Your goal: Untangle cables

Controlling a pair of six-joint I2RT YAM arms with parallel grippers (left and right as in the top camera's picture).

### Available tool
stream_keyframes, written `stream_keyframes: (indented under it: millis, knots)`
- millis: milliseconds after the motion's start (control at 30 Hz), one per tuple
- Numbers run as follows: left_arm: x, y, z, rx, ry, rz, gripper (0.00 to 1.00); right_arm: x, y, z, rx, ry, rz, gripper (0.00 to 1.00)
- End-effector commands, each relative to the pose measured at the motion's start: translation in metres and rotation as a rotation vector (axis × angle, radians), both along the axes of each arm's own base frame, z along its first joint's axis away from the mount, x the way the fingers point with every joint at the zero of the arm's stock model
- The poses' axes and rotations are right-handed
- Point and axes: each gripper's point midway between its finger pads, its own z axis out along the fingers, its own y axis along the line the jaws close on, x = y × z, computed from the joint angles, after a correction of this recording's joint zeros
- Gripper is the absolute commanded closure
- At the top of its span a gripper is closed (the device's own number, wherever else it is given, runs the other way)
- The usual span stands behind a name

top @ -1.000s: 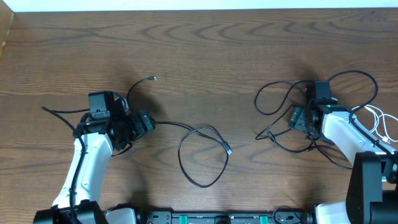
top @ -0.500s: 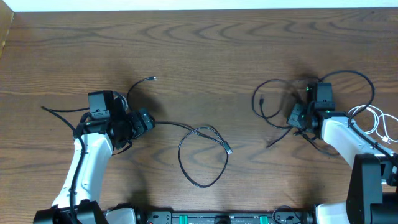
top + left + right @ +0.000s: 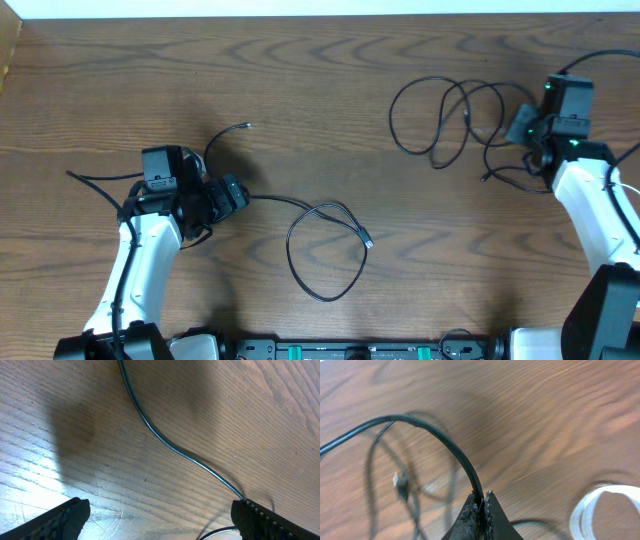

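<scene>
While the right gripper (image 3: 481,506) clamps the black cable (image 3: 437,436) and the left gripper (image 3: 160,514) hangs wide open, pulling may tighten its loops; white cable (image 3: 590,506) maybe caught too, blurry.

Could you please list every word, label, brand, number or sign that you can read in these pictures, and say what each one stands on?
None: no text can be read in any view.
The wooden table, the black cable, the white cable, the left gripper and the right gripper show no markings.
The base rail is too small to show any label.
</scene>
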Motion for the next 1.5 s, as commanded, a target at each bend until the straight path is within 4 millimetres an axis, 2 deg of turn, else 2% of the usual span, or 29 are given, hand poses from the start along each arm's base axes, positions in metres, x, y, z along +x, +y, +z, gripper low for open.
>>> stream_keyframes:
  millis: [0,67,100,167,200,233,667,1467]
  knots:
    - [-0.003,0.002,-0.005,0.008,0.015,0.003,0.05,-0.005,-0.051,0.01,-0.12,-0.021,-0.148,0.99]
    - [-0.003,0.002,-0.005,0.008,0.014,0.003,0.05,-0.002,-0.058,0.011,-0.109,-0.04,-0.158,0.98]
    - [-0.003,0.002,-0.005,0.008,0.014,0.003,0.04,-0.001,-0.06,0.011,-0.103,-0.048,-0.159,0.87]
    - [-0.003,0.002,-0.005,0.008,0.014,0.003,0.04,0.0,-0.063,0.012,-0.09,-0.059,-0.158,0.53]
    - [-0.003,0.002,-0.005,0.008,0.014,0.003,0.05,0.001,-0.062,0.011,-0.08,-0.061,-0.152,0.12]
    - [-0.003,0.002,-0.005,0.008,0.014,0.003,0.05,0.001,-0.061,0.011,-0.077,-0.059,-0.149,0.01]
    - [-0.002,0.002,-0.005,0.009,0.011,0.003,0.04,-0.028,-0.053,-0.016,-0.048,0.106,-0.139,0.01]
    - [0.003,0.003,-0.003,0.013,-0.012,0.003,0.04,-0.03,-0.053,-0.017,-0.047,0.113,-0.139,0.01]
